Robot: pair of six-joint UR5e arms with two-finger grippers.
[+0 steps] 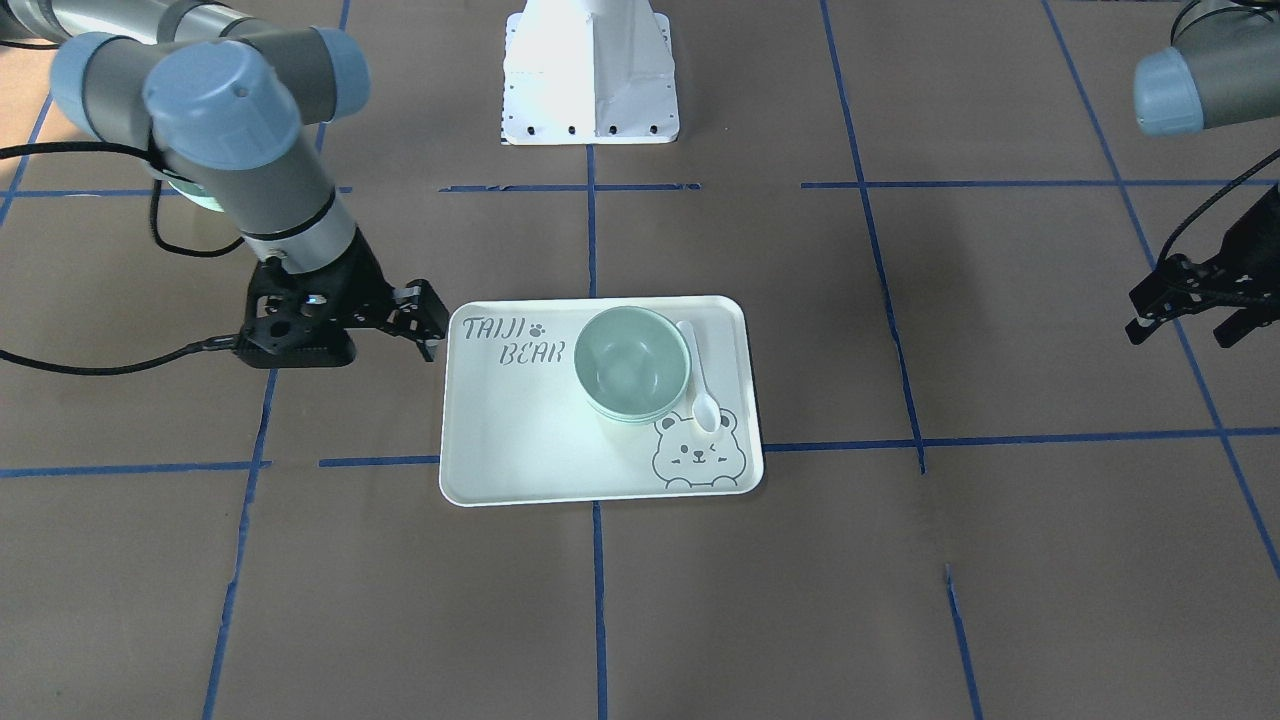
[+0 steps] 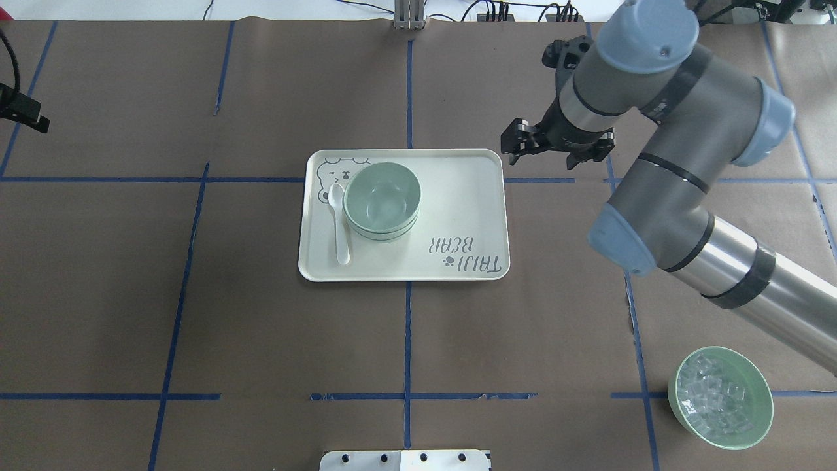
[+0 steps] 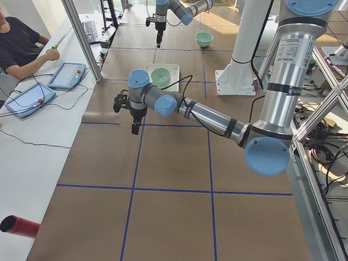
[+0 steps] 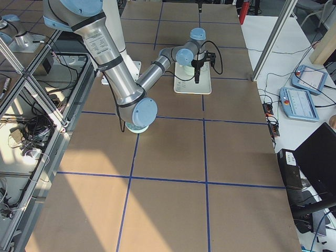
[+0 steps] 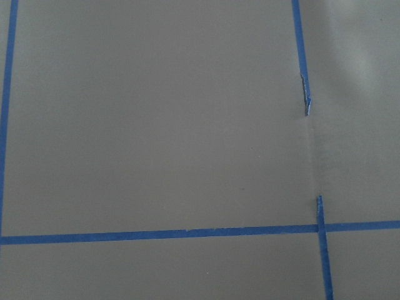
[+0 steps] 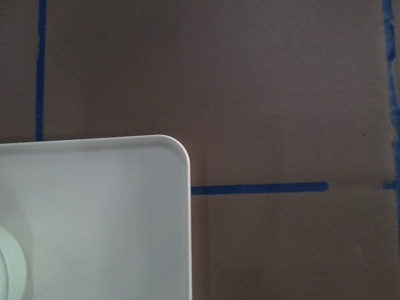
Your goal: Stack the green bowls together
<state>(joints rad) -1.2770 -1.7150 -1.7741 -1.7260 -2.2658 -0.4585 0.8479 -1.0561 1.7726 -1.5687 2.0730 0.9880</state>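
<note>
Since the green bowls (image 2: 381, 199) sit nested on the tray (image 2: 458, 209) at mid frame, stacking seems finished; the right hand (image 2: 554, 145), wide and empty beside the tray's upper right corner, needs only to retreat.

Green bowls (image 1: 632, 362), pale mint, plain and matte, nested one inside another in a single upright stack, mouths up, lower rims peeking out under the top one. Standing on the tray (image 1: 520, 430), near its bear drawing, just beside the spoon (image 1: 700, 378).
</note>
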